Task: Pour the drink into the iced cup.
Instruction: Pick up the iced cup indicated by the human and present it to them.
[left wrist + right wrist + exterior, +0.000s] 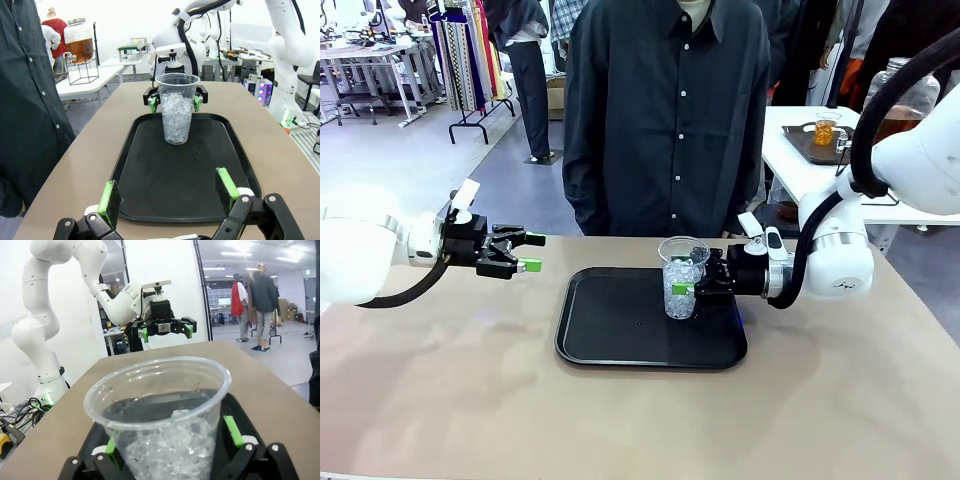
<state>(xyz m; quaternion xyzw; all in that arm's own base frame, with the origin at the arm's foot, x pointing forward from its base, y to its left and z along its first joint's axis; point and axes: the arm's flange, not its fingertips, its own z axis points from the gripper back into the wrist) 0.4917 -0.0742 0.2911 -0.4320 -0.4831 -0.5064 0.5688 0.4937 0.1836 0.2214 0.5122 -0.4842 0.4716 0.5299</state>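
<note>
With pouring yet to start, the iced cup is standing on the tray between the wide right jaws, the left jaws hovering wide and empty, the drink sitting in a distant jar.

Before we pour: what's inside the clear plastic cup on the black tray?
The clear plastic cup holds crushed ice; no liquid visible. The ice covers the cup's floor.

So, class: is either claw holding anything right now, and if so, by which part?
Left claw: nothing, jaws open. Right claw straddles the iced cup at mid-height; its pads do not press the cup yet.
</note>
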